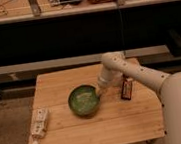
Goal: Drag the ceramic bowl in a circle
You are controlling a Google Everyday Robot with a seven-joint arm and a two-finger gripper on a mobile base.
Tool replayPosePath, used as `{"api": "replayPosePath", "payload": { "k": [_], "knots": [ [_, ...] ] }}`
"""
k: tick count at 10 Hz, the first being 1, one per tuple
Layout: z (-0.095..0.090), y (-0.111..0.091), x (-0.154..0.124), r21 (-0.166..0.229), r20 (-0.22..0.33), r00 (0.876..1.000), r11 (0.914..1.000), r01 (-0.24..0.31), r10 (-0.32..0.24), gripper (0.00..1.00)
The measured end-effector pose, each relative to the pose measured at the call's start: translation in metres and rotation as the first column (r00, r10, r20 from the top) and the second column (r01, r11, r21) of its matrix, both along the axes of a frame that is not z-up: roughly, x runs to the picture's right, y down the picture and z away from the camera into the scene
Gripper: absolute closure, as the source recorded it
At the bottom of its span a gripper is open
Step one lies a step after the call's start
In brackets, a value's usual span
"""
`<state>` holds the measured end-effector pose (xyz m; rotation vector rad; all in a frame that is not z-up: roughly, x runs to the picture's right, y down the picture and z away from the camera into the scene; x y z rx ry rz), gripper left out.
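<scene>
The ceramic bowl [83,100] is a wide, shallow green glazed bowl with pale rings inside. It sits upright near the middle of the wooden table [67,135]. My gripper [100,91] reaches down from the white arm and meets the bowl's right rim. The arm comes in from the lower right and bends at an elbow above the table's back right part.
A dark rectangular packet [127,88] lies just right of the gripper. A pale packet [39,121] and a small whitish thing [36,143] lie at the table's left front edge. Dark shelving stands behind the table.
</scene>
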<state>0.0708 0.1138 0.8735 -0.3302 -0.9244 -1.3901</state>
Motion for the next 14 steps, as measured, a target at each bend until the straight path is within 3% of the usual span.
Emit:
{"api": "replayPosePath", "payload": {
  "k": [2, 4, 8, 11, 14],
  "knots": [
    [-0.018, 0.002, 0.049, 0.030, -0.034, 0.999, 0.9995, 0.006, -0.005, 1.00],
    [-0.034, 0.017, 0.072, 0.036, -0.039, 0.998, 0.9979, 0.054, -0.053, 1.00],
    [-0.076, 0.067, 0.094, -0.017, 0.010, 0.987, 0.9870, 0.160, -0.160, 1.00],
    [-0.098, 0.101, 0.082, -0.032, 0.062, 0.971, 0.9717, 0.234, -0.232, 1.00],
    [-0.118, 0.126, 0.032, -0.021, 0.145, 0.945, 0.9540, 0.299, -0.293, 1.00]
  ]
}}
